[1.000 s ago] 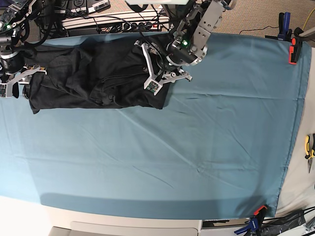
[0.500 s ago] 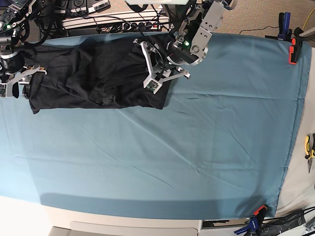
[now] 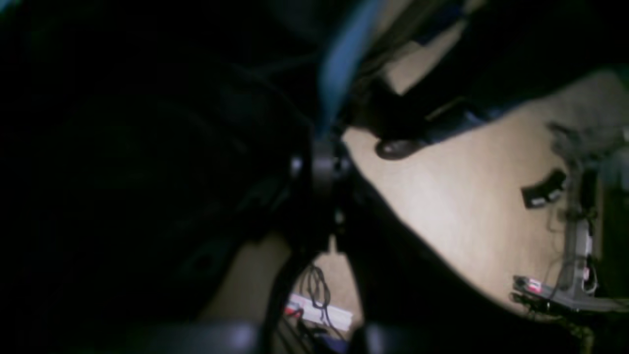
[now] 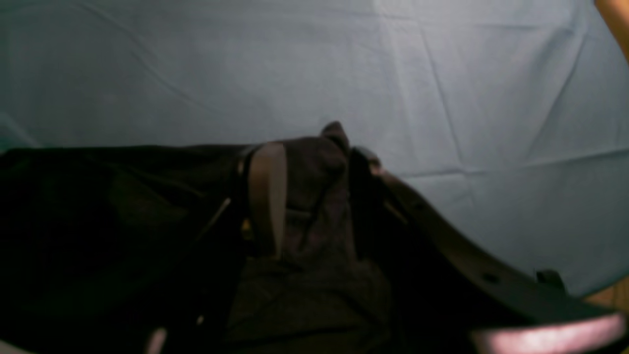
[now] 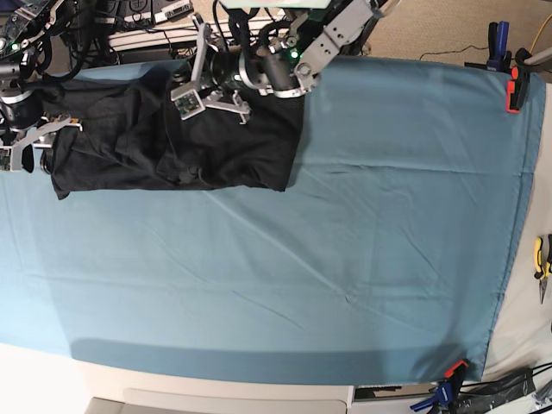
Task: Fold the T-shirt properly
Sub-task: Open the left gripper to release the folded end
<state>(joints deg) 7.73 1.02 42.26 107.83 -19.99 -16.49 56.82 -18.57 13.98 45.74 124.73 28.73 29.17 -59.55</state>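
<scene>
The black T-shirt (image 5: 129, 147) lies bunched and partly folded at the back left of the table. My right gripper (image 5: 39, 138) is at its left edge. In the right wrist view the right gripper (image 4: 314, 152) is part open over a raised wad of the T-shirt (image 4: 304, 236), which shows between the two fingers. My left gripper (image 5: 203, 95) hovers over the shirt's back middle. In the dark left wrist view its tips (image 3: 324, 167) meet, so the left gripper is shut. I cannot tell whether any cloth is pinched there.
A teal cloth (image 5: 345, 259) covers the table. Clamps hold it at the back right (image 5: 515, 86) and the front right (image 5: 450, 375). Yellow pliers (image 5: 542, 259) lie past the right edge. A power strip and cables (image 5: 172, 36) run behind the table.
My left arm has swung left and back, from the shirt's right edge to above its back middle. The right arm and the shirt's outline look unchanged.
</scene>
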